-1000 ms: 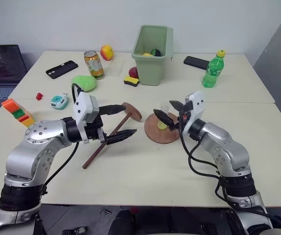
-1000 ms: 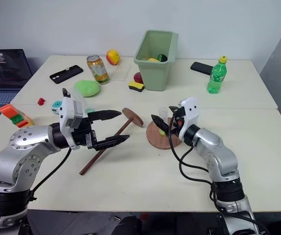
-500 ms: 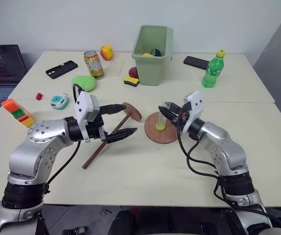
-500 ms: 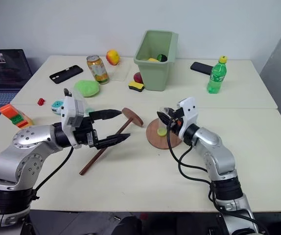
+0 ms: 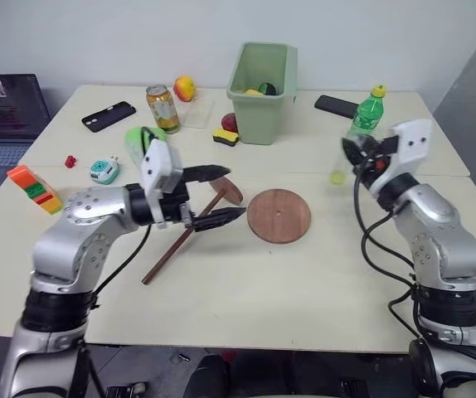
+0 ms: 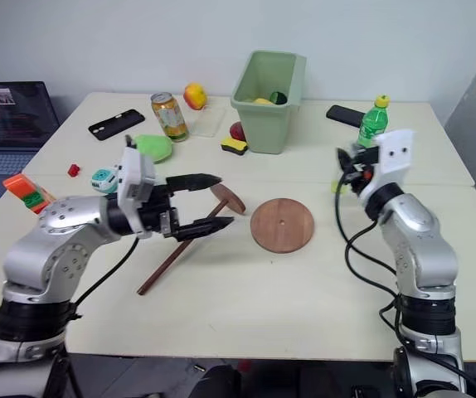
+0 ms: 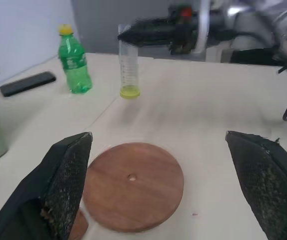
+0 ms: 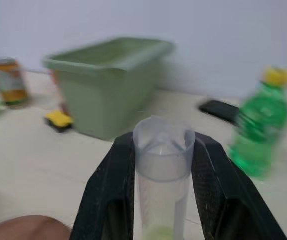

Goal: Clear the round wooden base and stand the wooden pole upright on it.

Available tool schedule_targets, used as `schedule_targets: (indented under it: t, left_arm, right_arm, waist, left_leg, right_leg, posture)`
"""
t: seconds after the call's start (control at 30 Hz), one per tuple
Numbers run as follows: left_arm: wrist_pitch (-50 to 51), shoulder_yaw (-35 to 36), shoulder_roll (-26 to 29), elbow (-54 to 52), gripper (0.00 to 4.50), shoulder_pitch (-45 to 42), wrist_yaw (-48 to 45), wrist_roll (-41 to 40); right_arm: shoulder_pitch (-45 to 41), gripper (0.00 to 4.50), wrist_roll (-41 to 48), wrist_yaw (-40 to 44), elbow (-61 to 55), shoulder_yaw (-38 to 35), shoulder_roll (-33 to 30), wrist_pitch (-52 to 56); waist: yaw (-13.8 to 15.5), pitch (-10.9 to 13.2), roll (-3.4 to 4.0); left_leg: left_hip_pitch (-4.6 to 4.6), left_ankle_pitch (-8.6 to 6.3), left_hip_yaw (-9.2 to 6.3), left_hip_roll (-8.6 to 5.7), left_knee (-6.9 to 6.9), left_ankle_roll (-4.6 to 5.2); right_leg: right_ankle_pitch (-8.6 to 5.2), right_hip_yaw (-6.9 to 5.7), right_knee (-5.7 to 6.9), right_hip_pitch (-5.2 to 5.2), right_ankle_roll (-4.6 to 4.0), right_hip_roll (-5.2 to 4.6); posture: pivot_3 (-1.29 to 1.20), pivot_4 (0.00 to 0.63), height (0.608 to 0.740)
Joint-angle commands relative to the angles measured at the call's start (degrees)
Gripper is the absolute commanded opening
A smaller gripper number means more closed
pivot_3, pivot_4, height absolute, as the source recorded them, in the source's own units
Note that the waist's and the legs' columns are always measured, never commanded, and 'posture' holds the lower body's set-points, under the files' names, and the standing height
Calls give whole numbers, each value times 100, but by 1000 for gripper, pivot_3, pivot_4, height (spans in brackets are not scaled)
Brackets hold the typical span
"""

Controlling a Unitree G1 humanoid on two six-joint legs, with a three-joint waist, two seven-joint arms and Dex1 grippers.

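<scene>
My right claw (image 8: 161, 200) is clamped on a clear plastic tube (image 7: 129, 70) with a yellow-green bottom, one black finger pressed against each side of it near its open rim. The tube hangs upright above the desk (image 5: 304, 282), off to the right of the round wooden base (image 5: 279, 215) and in front of a green bottle (image 5: 366, 113); whether its bottom touches the desk I cannot tell. In the head views the tube is faint, little more than its yellow-green end near my right wrist. My left claw (image 5: 220, 194) is spread wide and holds nothing, its two black fingers pointing toward the base from the left. The base lies flat near the middle of the desk with nothing on it, the small hole at its centre plain to see. The wooden pole (image 5: 180, 243) lies slanted on the desk just left of the base, its disc end nearest the base; my left claw covers part of the rod and part of that disc. Farther back stand a green bin (image 5: 262, 80) with a few small things inside that I cannot make out, a drink can (image 5: 162, 108) and two black phones (image 5: 108, 116). A laptop (image 5: 6, 120) is cut off at the left edge.
</scene>
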Motion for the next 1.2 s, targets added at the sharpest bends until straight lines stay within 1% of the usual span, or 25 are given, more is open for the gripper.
schedule_targets:
  t: [0.03, 0.13, 0.23, 0.4, 0.73, 0.8, 0.83, 1.03, 1.07, 1.1, 1.17, 1.2]
  left_arm:
    - [-127, -101, -103, 89, 4500, -240, -126, 10]
    - [-127, -154, -140, 154, 4500, -318, -175, 29]
    - [-115, -153, -138, 162, 4500, -336, -205, 25]
    - [-70, -134, -142, 114, 4500, -328, -182, 18]
    - [34, -63, -104, -152, 4500, -172, -62, -71]
    - [38, -39, -80, -195, 4500, -124, -56, -82]
    - [35, -28, -70, -194, 4500, -109, -58, -82]
    - [10, 23, -41, -157, 4500, -22, -35, -82]
    - [-9, 25, -40, -111, 4500, -22, -36, -64]
    - [-28, 32, -35, -75, 4500, -10, -37, -49]
    - [-32, 60, 3, -15, 4500, 15, -38, -25]
    - [-23, 76, 50, 11, 4500, 35, -54, -11]
  right_arm:
    - [-122, 1181, 68, -364, 591, -524, 82, -130]
    - [-163, 1181, -44, -370, 945, -538, 33, -309]
    - [-157, 1181, -91, -356, 1011, -504, 12, -402]
    - [-48, 1181, -223, -297, 855, -323, -17, -538]
    - [119, 1181, -234, -361, 755, -263, 77, -558]
    - [190, 1915, -234, -377, 664, -251, 85, -533]
    - [219, 2035, -230, -384, 617, -249, 85, -524]
    - [347, 3357, -163, -359, 227, -261, 36, -434]
    - [336, 3676, -170, -359, 168, -263, 10, -419]
    - [333, 3828, -166, -363, 92, -271, -7, -386]
    - [322, 4334, -103, -383, -128, -315, -32, -254]
    - [322, 4456, -43, -391, -286, -347, -36, -161]
  waist:
    - [-5, 0, 1]
    - [-67, 0, 4]
    - [-100, 0, 4]
    - [-122, 0, 3]
    - [-123, 0, 3]
    - [-123, 0, 3]
    - [-123, 0, 3]
    - [-127, 2, 6]
    - [-129, 2, 6]
    - [-129, 2, 6]
    - [-129, 2, 6]
    - [-129, 2, 6]
  left_leg:
    - [0, 0, 2, 0, 0, 0]
    - [1, 0, 4, 3, -2, 0]
    - [4, 0, 3, 4, -2, 0]
    - [2, 0, 2, 2, 0, 0]
    - [3, 0, 0, 2, 0, 0]
    - [2, 0, 0, 2, 0, 0]
    - [3, 0, 0, 3, 0, 0]
    - [2, 0, 2, 2, 0, 0]
    - [2, 0, 0, 2, -1, 0]
    - [2, 0, 0, 3, -1, 0]
    - [1, 0, 0, 2, -1, 0]
    - [1, 0, 0, 2, 0, 0]
  right_leg:
    - [0, 1, 1, -1, 0, 0]
    - [0, 3, 2, -3, 0, 4]
    - [0, 3, 3, -1, 0, 4]
    - [0, 2, 1, 2, 0, 2]
    - [0, 1, 2, 2, 0, 2]
    - [0, 1, 1, 2, 0, 2]
    - [0, 1, 1, 2, 0, 2]
    - [0, 4, 1, 1, 0, 1]
    - [0, 3, 1, 0, 0, 2]
    - [0, 2, 1, 0, 0, 2]
    - [0, 2, 0, 1, 0, 1]
    - [0, 2, 0, 1, 0, 2]
  posture:
    - [0, 150, 740]
    - [0, 150, 740]
    - [0, 150, 740]
    - [0, 150, 740]
    - [0, 150, 740]
    - [0, 150, 740]
    - [0, 150, 740]
    - [0, 150, 740]
    - [0, 150, 740]
    - [0, 150, 740]
    - [0, 150, 740]
    - [0, 150, 740]
